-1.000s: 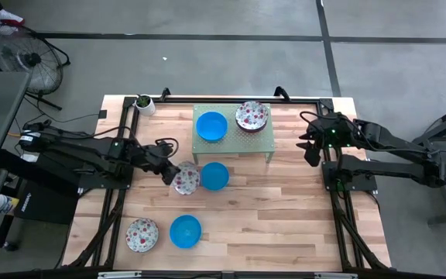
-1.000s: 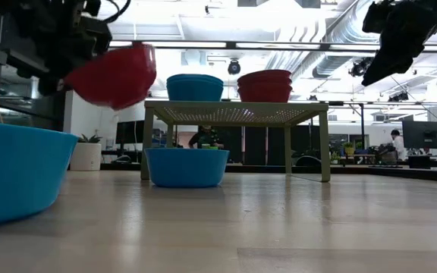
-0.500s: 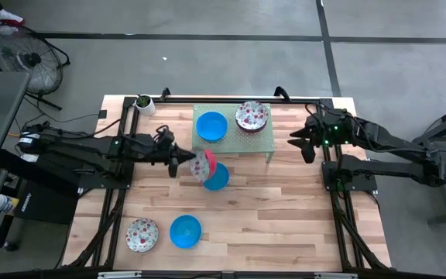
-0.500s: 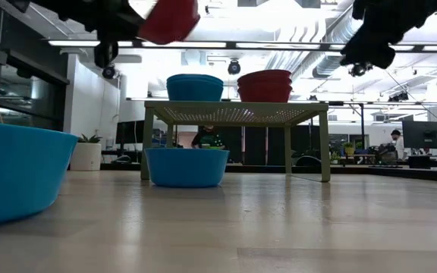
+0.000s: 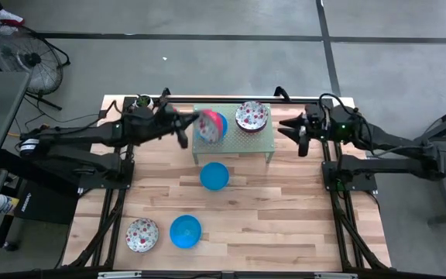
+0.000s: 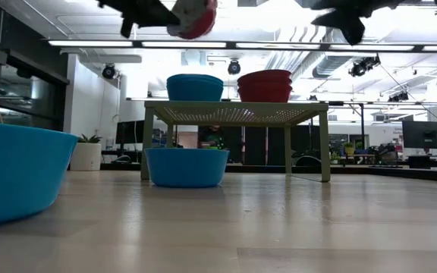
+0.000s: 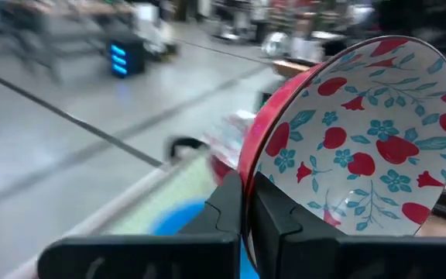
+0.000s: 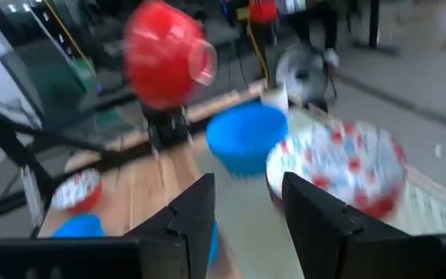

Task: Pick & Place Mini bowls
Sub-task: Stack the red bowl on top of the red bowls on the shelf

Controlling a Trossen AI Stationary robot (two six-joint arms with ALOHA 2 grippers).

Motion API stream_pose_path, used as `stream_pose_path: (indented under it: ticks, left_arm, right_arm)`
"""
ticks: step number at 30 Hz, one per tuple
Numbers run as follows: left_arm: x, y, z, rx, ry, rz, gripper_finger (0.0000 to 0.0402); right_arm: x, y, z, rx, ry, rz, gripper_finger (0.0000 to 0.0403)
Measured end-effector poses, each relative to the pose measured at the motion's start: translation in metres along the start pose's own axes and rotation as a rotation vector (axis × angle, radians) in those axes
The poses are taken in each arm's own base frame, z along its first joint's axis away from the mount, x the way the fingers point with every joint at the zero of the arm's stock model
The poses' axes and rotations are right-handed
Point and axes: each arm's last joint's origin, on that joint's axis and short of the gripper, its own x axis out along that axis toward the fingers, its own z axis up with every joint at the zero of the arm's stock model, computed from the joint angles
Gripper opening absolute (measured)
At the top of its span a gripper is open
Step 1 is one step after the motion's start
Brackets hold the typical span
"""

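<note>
My left gripper [image 5: 183, 129] is shut on a mini bowl [image 5: 210, 126], red outside and white with red and teal flowers inside [image 7: 362, 147]. It hangs high above the green rack [image 5: 263, 138], over the blue bowl [image 6: 194, 86] that stands there. A floral bowl [image 5: 252, 115] sits beside that one on the rack. More mini bowls rest on the table: a blue one [image 5: 214, 176] before the rack, another blue [image 5: 185, 231] and a floral [image 5: 142, 235] near the front. My right gripper [image 5: 294, 133] hovers open, right of the rack. My left gripper pinches the floral bowl's rim [image 7: 248, 177], one finger [image 7: 273, 217] on the patterned inside and the other [image 7: 227, 208] on the red outside. The fingers come nearly level from the table's left. The bowl stands on edge, lifted clear above the rack.
A small white pot with a plant [image 5: 141, 101] stands at the far left corner, partly under my left arm. The wooden table [image 5: 285, 225] has bare room at its right and near its middle front.
My left gripper has risen and swung toward the table's far edge and right, from beside the blue bowl on the table to above the rack. The floral bowl it holds has tipped onto its edge. My right gripper has lifted its fingers toward level and edged toward the rack.
</note>
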Motion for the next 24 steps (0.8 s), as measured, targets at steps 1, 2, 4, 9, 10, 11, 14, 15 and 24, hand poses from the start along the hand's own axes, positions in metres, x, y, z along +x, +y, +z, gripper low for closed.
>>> stream_pose_path:
  ticks: [1,2,4,9,10,11,14,15,24]
  left_arm:
    - [0.005,0.0,0.004,0.031,-0.009,0.028,0.0]
    - [0.01,0.0,0.008,0.062,-0.017,0.048,0.0]
    - [0.02,-0.001,0.016,0.133,-0.031,0.075,0.0]
    - [0.043,-0.009,0.04,0.301,-0.064,0.15,0.0]
    - [0.049,-0.011,0.043,0.343,-0.06,0.169,0.0]
    - [0.055,-0.013,0.047,0.379,-0.055,0.188,0.0]
    - [0.069,-0.018,0.055,0.451,-0.044,0.233,0.0]
    - [0.072,-0.02,0.058,0.47,-0.046,0.246,0.0]
    - [0.101,-0.03,0.069,0.589,-0.04,0.277,0.0]
  right_arm:
    - [0.003,0.003,0.002,-0.016,-0.031,0.008,0.0139]
    - [0.007,0.005,0.004,-0.034,-0.057,0.009,0.0139]
    - [0.016,0.009,0.007,-0.072,-0.102,0.01,0.0139]
    - [0.039,0.02,0.011,-0.202,-0.207,-0.034,0.0139]
    - [0.044,0.021,0.011,-0.232,-0.223,-0.056,0.0139]
    - [0.048,0.023,0.011,-0.26,-0.243,-0.076,0.014]
    - [0.059,0.028,0.01,-0.338,-0.283,-0.149,0.0148]
    - [0.062,0.03,0.01,-0.358,-0.3,-0.173,0.0152]
    - [0.08,0.049,0.029,-0.525,-0.345,-0.336,0.0193]
